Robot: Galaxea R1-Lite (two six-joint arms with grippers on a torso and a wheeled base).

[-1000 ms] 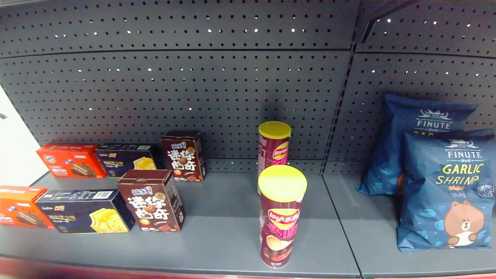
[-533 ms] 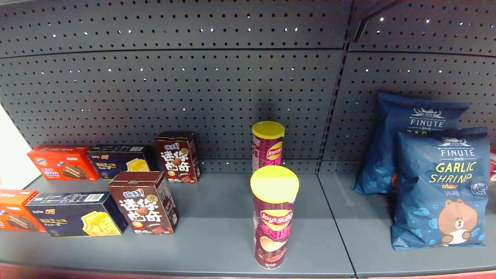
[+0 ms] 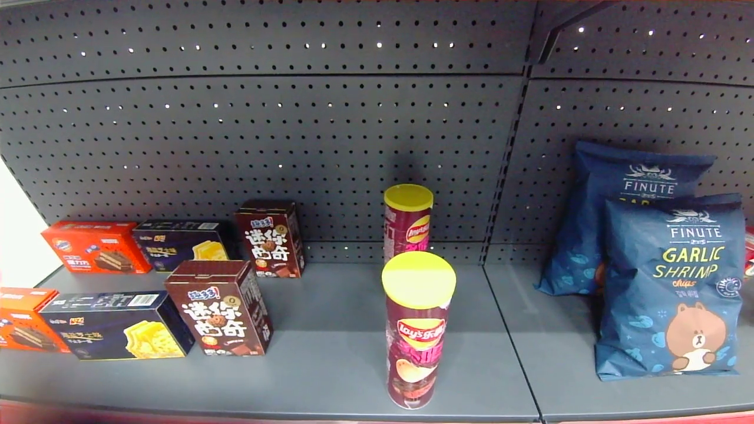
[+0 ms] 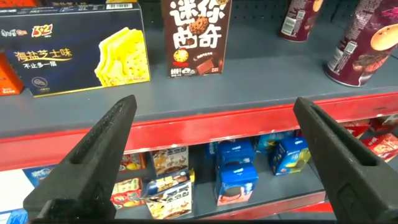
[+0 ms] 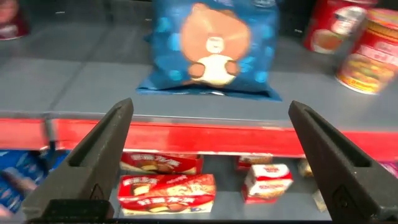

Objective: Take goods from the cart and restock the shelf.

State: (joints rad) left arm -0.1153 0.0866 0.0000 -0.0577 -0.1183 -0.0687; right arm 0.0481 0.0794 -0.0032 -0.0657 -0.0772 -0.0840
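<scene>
Half-hidden rear blue bag [image 3: 592, 229], orange box [image 3: 23, 321] cut by edge

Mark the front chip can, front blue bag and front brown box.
front chip can [image 3: 418, 333], head view, its label
front blue bag [image 3: 671, 282], head view, front panel
front brown box [image 3: 221, 318], head view, front face

Matt grey perforated metal shelf [image 3: 330, 365]; glossy cardboard boxes [image 3: 219, 308]; shiny plastic bags [image 3: 671, 288].

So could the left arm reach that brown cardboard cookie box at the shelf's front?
Probably yes: the left gripper is open and faces the brown cardboard box, nothing standing between.
</scene>
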